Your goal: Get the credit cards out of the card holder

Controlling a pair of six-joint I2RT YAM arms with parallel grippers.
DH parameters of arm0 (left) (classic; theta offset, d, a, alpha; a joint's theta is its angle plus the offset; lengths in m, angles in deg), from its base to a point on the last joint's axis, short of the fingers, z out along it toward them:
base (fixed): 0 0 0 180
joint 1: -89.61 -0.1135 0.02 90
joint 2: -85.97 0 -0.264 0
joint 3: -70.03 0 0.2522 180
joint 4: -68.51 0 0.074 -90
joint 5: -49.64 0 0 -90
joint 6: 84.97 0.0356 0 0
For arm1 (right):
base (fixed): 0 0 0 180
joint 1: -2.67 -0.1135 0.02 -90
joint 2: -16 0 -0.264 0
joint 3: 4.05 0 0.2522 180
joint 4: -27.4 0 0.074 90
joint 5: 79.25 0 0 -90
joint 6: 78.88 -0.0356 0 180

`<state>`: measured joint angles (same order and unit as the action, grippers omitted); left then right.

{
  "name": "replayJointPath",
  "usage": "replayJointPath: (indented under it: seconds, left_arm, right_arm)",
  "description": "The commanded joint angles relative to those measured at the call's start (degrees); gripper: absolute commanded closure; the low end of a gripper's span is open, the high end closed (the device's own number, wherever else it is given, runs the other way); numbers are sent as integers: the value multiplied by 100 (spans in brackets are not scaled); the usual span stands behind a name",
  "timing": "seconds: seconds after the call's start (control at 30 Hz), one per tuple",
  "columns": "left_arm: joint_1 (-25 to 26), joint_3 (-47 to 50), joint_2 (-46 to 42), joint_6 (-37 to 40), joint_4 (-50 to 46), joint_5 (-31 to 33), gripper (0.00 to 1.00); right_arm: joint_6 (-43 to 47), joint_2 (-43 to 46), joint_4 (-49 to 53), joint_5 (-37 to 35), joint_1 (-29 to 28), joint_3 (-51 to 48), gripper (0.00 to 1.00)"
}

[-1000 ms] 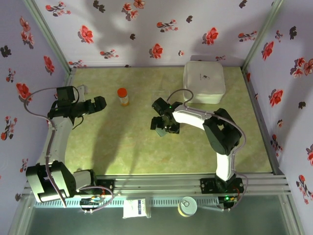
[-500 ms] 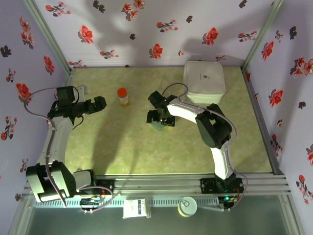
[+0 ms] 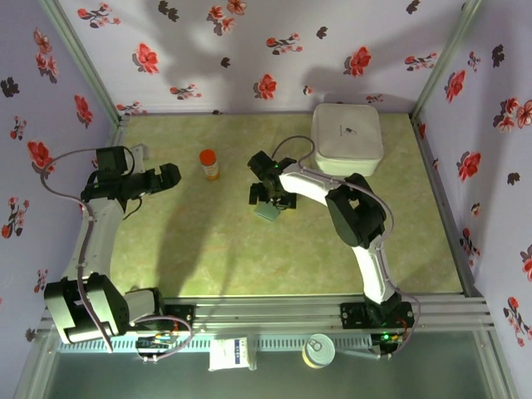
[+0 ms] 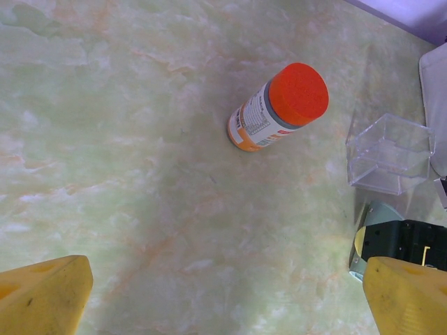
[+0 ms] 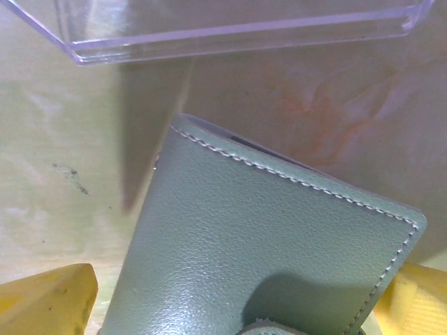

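Zero cards out. Grey-green stitched leather card holder (image 5: 279, 251) shut, 6 o'clock of clear plastic box (image 5: 244, 31); cards presumably inside. My right gripper (image 5: 230, 307), left gripper (image 4: 223, 300): fingers apart.

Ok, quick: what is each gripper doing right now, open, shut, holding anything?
Left gripper: open, holding nothing.
Right gripper: open, jaws either side of the card holder, not closed on it.

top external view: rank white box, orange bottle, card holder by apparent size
1. white box, clearly largest
2. orange bottle and card holder: about alike; the holder is partly covered, so no ranking
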<state>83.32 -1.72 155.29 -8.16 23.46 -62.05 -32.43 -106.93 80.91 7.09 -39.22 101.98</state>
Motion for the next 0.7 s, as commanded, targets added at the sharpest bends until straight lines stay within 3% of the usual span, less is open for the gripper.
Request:
replayJointPath:
  seconds: [0.0,0.37,0.67]
  left_arm:
    - [-50,69,-24,0,40,-115,0]
    - [-48,78,-15,-21,46,-116,0]
    - [13,117,-35,-125,90,-117,0]
  right_arm:
    - [-101,-229,138,7,-15,187,3]
    - [290,-404,854,-305,-370,771,16]
    - [367,-52,887,-250,-435,228,13]
